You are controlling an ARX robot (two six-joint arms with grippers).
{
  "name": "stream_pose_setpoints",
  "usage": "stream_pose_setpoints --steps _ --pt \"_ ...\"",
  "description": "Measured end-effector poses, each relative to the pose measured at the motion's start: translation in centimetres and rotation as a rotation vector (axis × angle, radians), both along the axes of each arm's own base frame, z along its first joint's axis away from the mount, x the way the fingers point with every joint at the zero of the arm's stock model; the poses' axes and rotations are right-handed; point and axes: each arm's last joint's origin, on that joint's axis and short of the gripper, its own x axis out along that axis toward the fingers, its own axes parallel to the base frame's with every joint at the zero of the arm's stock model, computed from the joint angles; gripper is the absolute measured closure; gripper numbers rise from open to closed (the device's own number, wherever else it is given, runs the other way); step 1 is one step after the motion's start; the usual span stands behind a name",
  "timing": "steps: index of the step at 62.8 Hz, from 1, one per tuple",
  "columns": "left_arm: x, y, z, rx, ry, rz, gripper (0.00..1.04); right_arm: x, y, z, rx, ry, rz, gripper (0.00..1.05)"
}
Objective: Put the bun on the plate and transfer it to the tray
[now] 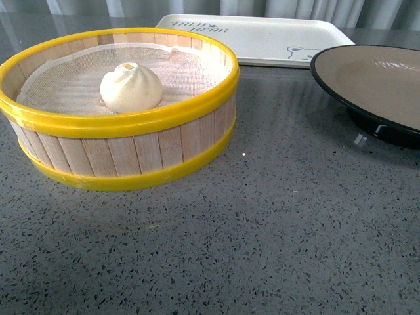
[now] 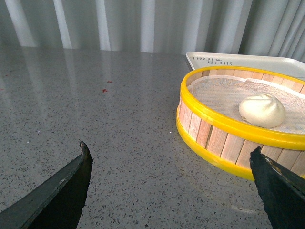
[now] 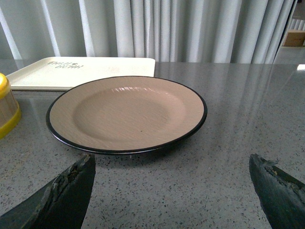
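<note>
White and pleated, the bun [image 1: 131, 86] sits inside the yellow-rimmed basket [image 1: 125, 123], on the cloth liner [image 1: 65, 82] near the middle, below the rim. The basket stands on the left of the grey tabletop [image 1: 262, 230]. The plate [image 1: 387, 79] stands on the right, apart from it and bare. The tray [image 1: 262, 36] lies flat behind both, nothing on it.

Neither arm shows in the front view. The left hand [image 2: 169, 152] is released, jaws spread wide with only tabletop between them, outside the basket. The bun lies ahead of it and off to one side, beyond the yellow wall. The right hand [image 3: 171, 160] is likewise released and grasps nothing; the plate lies straight ahead of it, near.

The left hand is, I judge, the nearer to the bun and the one to take it. The move turns on the wall between them: the hand likely has to rise over the rim and come down on the bun from above. The bun is round, with no long axis, so any jaw direction should serve; soft dough calls for a light squeeze. From there the plate lies to the right, across a bare gap of tabletop.
</note>
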Motion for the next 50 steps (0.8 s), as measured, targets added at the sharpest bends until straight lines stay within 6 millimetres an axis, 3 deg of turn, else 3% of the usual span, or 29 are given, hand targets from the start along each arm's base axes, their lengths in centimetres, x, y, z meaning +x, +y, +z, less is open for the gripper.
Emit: stream_pose_setpoints --steps 50 --pt "0.0 0.0 0.0 0.0 0.0 0.0 0.07 0.0 0.0 0.0 0.0 0.0 0.0 0.09"
